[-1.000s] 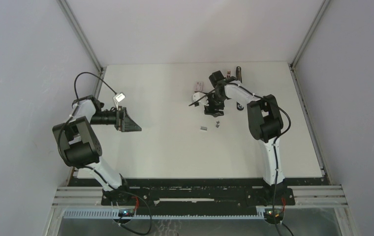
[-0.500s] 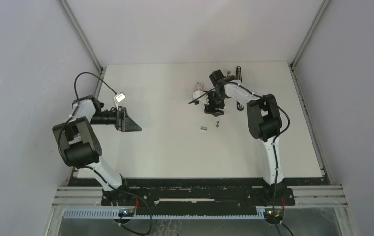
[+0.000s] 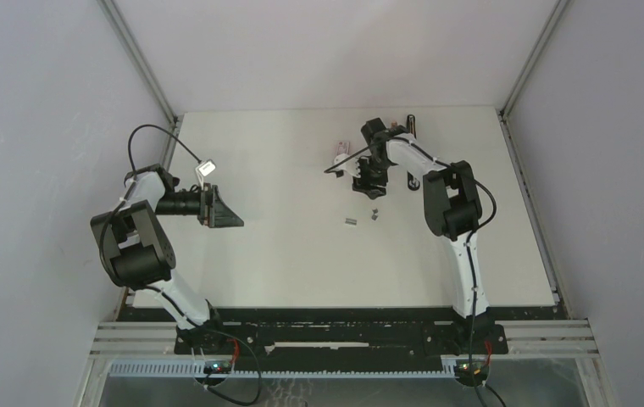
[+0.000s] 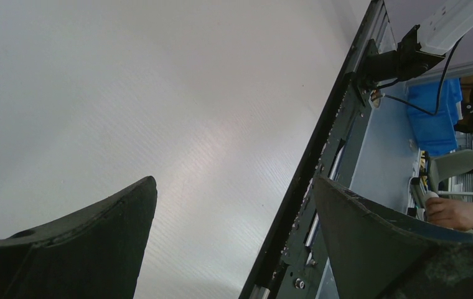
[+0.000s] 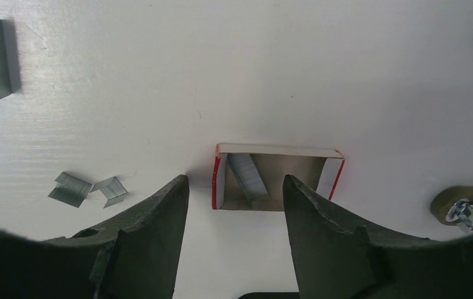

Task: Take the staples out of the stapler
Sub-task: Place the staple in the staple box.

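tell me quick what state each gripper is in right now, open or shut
left gripper: open, holding nothing
right gripper: open, holding nothing; small box lies past its fingertips

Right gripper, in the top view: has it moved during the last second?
Yes, slightly. The right gripper has shifted toward the far edge of the table, away from the loose staples that lie nearer the robot.

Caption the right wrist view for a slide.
Open right gripper over an open box holding a staple strip, loose staples on the table beside it.
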